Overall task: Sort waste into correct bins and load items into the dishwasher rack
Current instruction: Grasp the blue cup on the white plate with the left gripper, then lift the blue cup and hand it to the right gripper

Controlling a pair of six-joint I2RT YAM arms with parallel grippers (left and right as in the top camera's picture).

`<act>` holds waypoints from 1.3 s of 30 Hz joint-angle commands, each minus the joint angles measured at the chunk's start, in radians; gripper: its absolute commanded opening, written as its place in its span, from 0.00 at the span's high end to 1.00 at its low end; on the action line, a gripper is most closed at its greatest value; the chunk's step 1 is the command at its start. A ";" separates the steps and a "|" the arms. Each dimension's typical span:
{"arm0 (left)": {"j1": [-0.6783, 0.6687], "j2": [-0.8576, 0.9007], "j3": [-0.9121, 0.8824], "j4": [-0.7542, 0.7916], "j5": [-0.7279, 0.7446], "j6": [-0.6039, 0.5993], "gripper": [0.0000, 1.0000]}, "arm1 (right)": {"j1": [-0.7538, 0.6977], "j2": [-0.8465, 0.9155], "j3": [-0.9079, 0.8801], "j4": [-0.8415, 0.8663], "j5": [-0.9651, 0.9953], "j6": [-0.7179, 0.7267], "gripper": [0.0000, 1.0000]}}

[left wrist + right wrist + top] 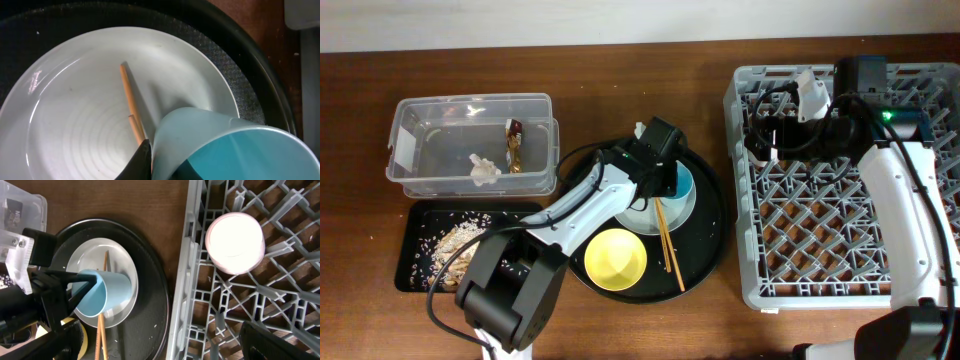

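Overhead looks straight down at the whole surface (620, 60), while the left wrist view sits close over the plate (75, 100) and blue cup (240, 150), both also seen from higher up by the right wrist.

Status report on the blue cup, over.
Left gripper shut on blue cup rim, cup tilted over plate. Right gripper open above dishwasher rack, pink cup standing in it. Chopsticks lie across plate under the cup.

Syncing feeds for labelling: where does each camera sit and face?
Overhead: above table, facing straight down; both arms, dishwasher rack, round black tray.
Left wrist: on left arm, facing down at plate, chopsticks, blue cup; own finger.
Right wrist: over rack, facing down at pink cup; own finger, plus left gripper gripping blue cup.
Shared by all: blue cup, plate, chopsticks.
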 commanded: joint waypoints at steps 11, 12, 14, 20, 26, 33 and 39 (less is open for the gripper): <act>0.018 -0.276 0.007 -0.001 0.027 -0.003 1.00 | 0.004 -0.005 0.011 0.000 -0.012 -0.010 0.02; 0.031 -0.308 0.007 -0.010 0.054 -0.002 1.00 | 0.004 -0.005 0.011 0.001 -0.012 -0.010 0.02; 0.074 -0.371 0.007 -0.034 0.128 0.006 0.99 | 0.004 -0.005 0.011 0.000 -0.012 -0.010 0.02; 0.370 -0.490 0.007 -0.108 0.719 0.107 1.00 | 0.004 -0.005 0.011 0.000 -0.012 -0.010 0.02; 0.595 -0.480 0.007 -0.130 1.278 0.241 1.00 | 0.004 -0.005 0.011 0.000 -0.012 -0.010 0.02; 0.622 -0.480 0.007 -0.130 1.315 0.246 1.00 | 0.003 -0.005 0.011 -0.032 -0.137 0.024 0.02; 0.610 -0.480 0.007 -0.130 1.315 0.245 1.00 | 0.002 -0.006 0.011 -0.066 -0.807 -0.208 0.02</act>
